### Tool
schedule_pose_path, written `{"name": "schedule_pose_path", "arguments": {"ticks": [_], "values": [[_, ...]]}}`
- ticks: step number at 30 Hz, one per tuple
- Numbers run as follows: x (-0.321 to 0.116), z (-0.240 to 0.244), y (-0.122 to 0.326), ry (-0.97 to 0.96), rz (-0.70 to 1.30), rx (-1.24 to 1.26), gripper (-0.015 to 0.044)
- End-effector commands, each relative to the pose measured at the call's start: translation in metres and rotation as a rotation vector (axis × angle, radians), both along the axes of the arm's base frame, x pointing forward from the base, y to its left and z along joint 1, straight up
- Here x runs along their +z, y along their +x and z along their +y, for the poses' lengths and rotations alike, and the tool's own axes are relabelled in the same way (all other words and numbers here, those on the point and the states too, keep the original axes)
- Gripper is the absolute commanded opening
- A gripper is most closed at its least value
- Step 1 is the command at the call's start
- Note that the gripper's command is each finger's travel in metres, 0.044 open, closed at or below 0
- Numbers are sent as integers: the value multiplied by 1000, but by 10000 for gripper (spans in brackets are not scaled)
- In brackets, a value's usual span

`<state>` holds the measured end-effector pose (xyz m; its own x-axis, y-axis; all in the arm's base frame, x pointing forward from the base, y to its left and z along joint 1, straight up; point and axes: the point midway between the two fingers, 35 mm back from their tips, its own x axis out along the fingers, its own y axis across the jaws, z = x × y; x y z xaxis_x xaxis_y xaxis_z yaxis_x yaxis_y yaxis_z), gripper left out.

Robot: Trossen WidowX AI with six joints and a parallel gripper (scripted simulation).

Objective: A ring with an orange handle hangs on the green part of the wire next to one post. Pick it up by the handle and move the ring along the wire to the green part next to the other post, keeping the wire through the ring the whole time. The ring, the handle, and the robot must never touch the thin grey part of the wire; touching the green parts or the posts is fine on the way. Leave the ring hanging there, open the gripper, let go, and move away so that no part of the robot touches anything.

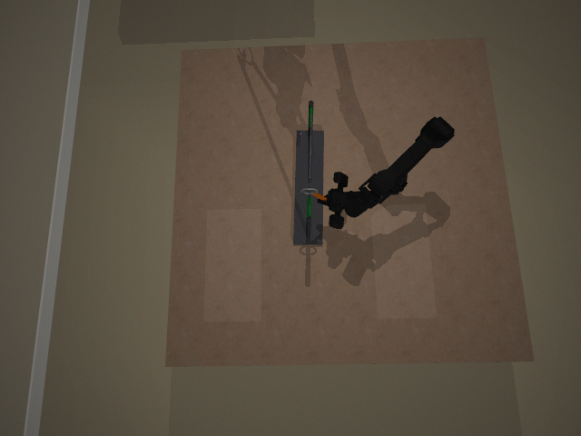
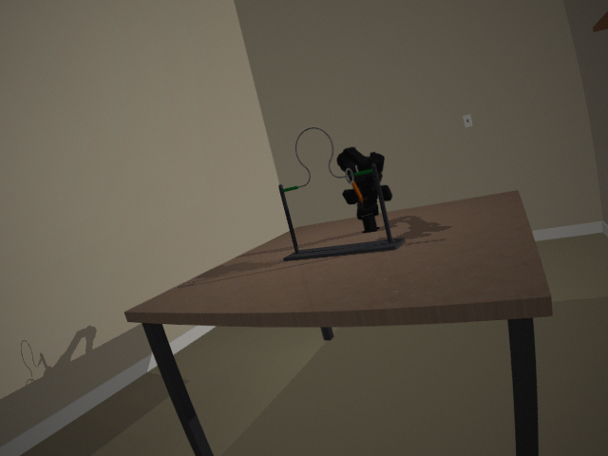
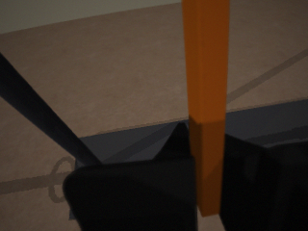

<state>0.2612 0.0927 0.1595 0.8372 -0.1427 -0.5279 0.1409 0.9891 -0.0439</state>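
Apparently, the black two-fingered claw (image 1: 323, 201) (image 3: 186, 128) grips the slim orange handle (image 1: 320, 196) (image 2: 357, 192) (image 3: 207, 72); its round grey metal ring (image 1: 302, 192) (image 2: 347, 175) sits at the near green wire part's (image 1: 309, 206) (image 2: 364, 172) inner end. Which way it's travelling is unclear; final hanging, release and retreat remain.

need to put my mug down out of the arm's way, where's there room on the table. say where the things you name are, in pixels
Widest patch: left of the dark base plate (image 1: 300, 234) in the top view, out to the table (image 1: 220, 178) (image 2: 442, 275) edge. Crowded: right of the plate, where the arm reaches in and the gripper (image 1: 322, 199) holds the orange handle (image 1: 319, 195) (image 2: 357, 191) (image 3: 207, 72).
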Motion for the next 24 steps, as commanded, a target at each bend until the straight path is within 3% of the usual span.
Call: {"name": "schedule_pose_path", "arguments": {"ticks": [1, 24], "values": [[1, 4, 0, 1, -3, -5, -150], [1, 27, 1, 0, -8, -8, -150]]}}
